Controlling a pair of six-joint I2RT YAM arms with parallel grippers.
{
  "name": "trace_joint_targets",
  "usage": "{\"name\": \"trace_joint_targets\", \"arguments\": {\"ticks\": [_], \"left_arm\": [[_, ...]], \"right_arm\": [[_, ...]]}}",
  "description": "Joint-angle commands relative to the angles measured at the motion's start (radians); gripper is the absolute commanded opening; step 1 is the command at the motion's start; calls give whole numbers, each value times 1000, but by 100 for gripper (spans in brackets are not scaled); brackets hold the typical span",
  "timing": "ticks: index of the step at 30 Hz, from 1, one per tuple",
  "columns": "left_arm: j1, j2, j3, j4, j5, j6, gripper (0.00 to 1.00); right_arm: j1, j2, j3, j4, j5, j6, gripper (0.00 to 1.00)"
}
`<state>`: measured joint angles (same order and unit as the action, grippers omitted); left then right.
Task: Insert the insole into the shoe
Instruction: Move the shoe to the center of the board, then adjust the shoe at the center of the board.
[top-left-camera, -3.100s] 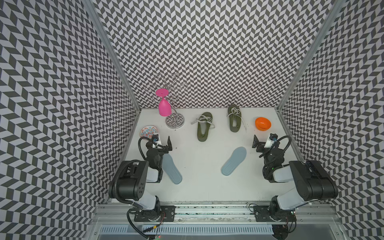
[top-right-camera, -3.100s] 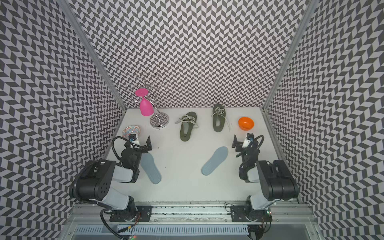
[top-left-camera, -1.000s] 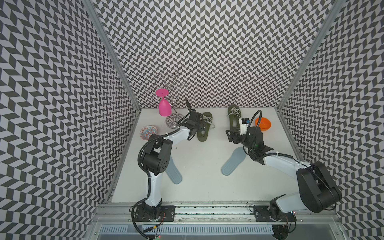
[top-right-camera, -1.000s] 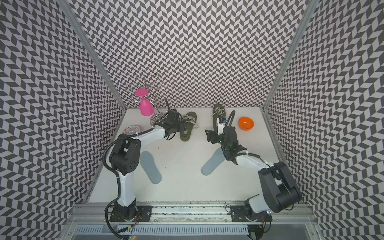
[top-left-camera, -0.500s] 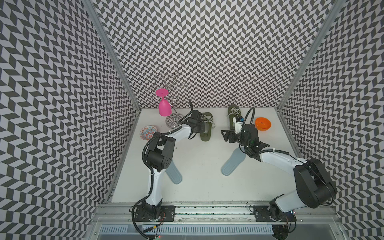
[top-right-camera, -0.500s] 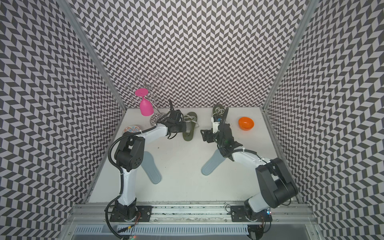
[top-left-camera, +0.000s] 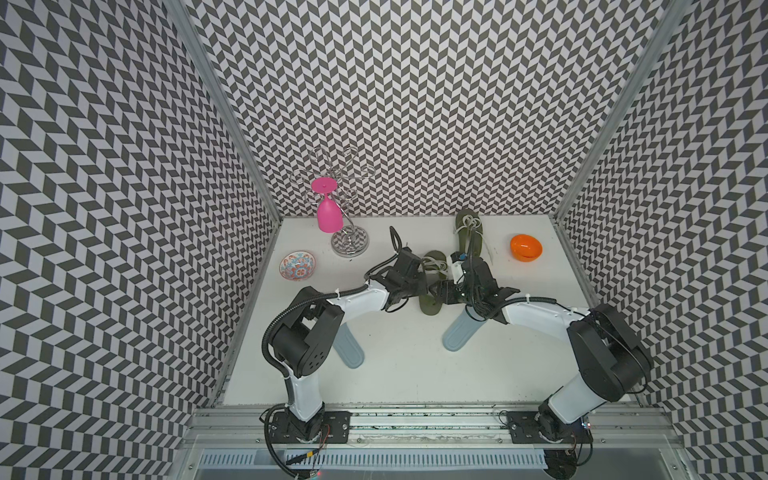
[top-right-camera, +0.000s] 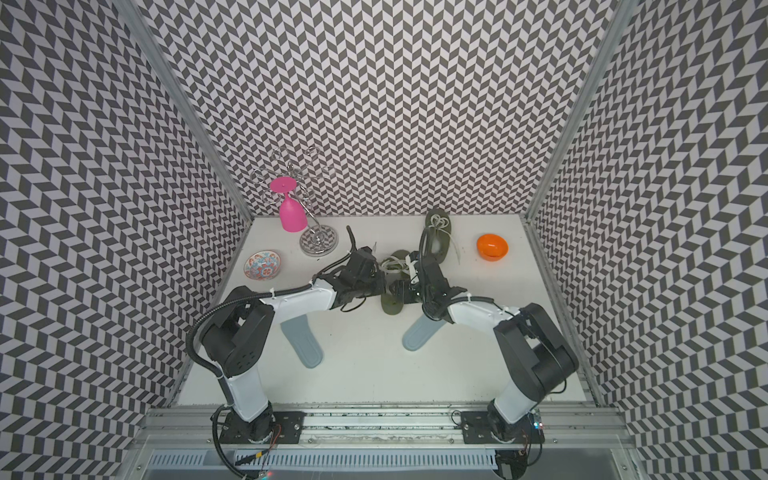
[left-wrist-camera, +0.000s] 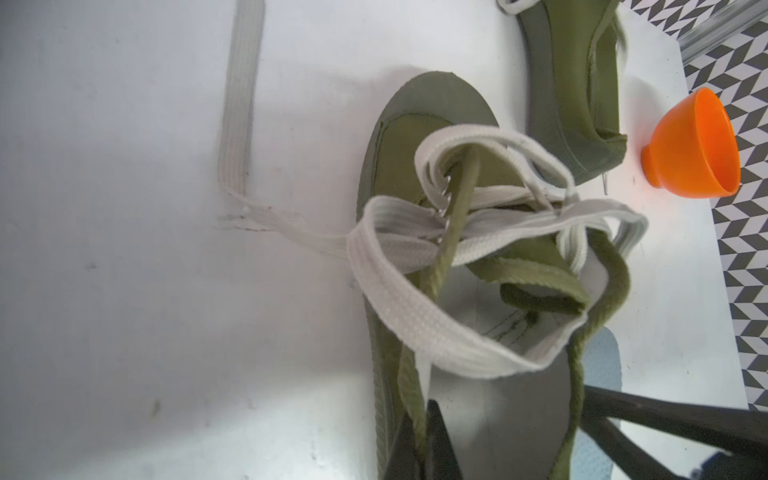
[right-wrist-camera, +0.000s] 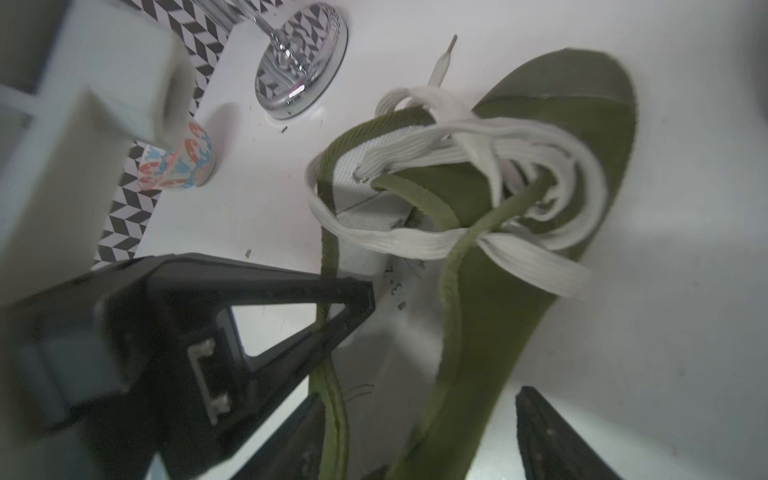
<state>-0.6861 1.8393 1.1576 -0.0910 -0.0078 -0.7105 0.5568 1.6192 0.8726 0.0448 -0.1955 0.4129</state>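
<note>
Orange bowl (top-left-camera: 526, 247), patterned dish (top-left-camera: 297, 266), pink glass (top-left-camera: 328, 212), rack (top-left-camera: 350, 242)

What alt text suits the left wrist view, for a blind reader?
The left gripper is shut on the rim of an olive shoe with loose white laces. A second olive shoe and an orange bowl lie beyond.

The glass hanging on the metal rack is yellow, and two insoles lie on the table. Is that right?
Nearly. The glass on the rack is pink, not yellow, as both top views show. The insoles do lie on the table.
</note>
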Motion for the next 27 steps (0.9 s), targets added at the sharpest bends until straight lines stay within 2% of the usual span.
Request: {"name": "trace_joint_targets", "arguments": {"ticks": [1, 4, 10, 13, 16, 21, 27], "left_arm": [[-11, -36, -2, 74, -88, -62, 0], [-27, -44, -14, 80, -104, -76, 0], [-43, -70, -59, 86, -145, -90, 0], [-43, -87, -82, 91, -146, -82, 0], [-46, -111, -115, 92, -145, -72, 0], [-45, -141, -175, 99, -153, -51, 2], [-45, -107, -160, 92, -132, -28, 7]], "right_arm": [[13, -3, 18, -12, 22, 27, 72], [14, 22, 34, -34, 76, 29, 68], [10, 93, 78, -94, 176, -7, 47], [6, 103, 79, -83, 201, -10, 40], [-9, 129, 102, -95, 215, -22, 41], [-33, 161, 145, -92, 202, -45, 48], [-5, 203, 224, -91, 191, -58, 53]]}}
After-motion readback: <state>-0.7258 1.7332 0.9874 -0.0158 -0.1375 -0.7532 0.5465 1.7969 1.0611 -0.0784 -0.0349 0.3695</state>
